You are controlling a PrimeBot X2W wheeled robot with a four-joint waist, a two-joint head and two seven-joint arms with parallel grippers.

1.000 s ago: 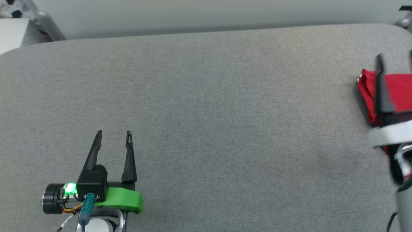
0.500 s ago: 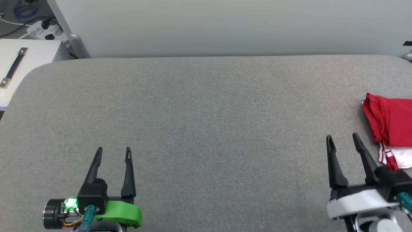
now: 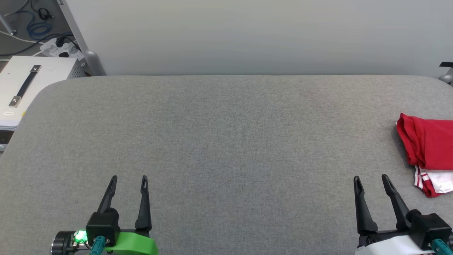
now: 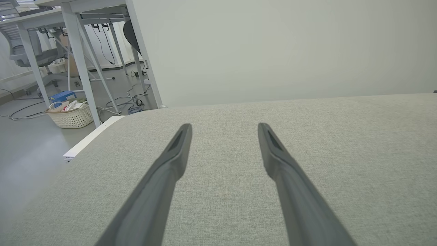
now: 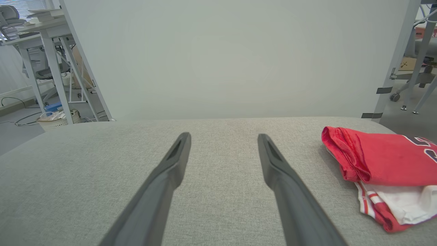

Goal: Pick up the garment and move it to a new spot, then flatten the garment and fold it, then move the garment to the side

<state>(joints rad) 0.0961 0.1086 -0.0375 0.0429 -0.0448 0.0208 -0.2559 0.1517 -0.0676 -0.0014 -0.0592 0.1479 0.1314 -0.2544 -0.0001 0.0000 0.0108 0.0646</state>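
Nothing fully legible. On the red garment (image 5: 382, 159), black white-outlined numerals (image 5: 423, 140), cut off at the edge of the right wrist view, digits not to be told. On the white case (image 3: 46, 72) beside the desk, a small label (image 3: 7, 113), too small to read.

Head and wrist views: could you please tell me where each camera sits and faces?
Head view: on the head, looking down at the table; left gripper lower left, right gripper lower right.
Left wrist view: on that wrist, along its fingers toward the wall.
Right wrist view: likewise, garment at right.
Shared: garment, head and right wrist.
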